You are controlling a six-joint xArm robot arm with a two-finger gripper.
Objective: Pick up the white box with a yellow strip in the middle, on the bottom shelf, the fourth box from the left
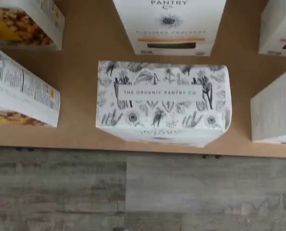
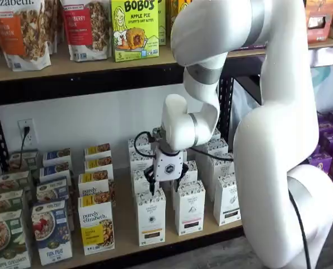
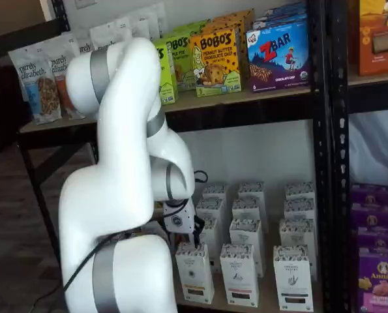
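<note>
The white box [image 1: 164,101] shows its dark-speckled top, printed "The Organic Pantry Co", at the front edge of the bottom shelf [image 1: 78,72] in the wrist view. In both shelf views it stands in the front row [image 2: 150,217] [image 3: 194,272], with a yellowish band low on its front. My gripper [image 2: 166,188] hangs just above its top, fingers [image 2: 151,186] spread with a gap between them and holding nothing. The gripper also shows in a shelf view [image 3: 186,236], partly hidden by the arm.
Like white cartons with black bands [image 2: 190,208] [image 2: 228,199] stand right of the white box, with more rows behind. A "purely elizabeth" box [image 2: 96,224] stands to its left. An upper shelf [image 2: 71,67] hangs over the row. Grey floor [image 1: 133,192] lies past the shelf's front edge.
</note>
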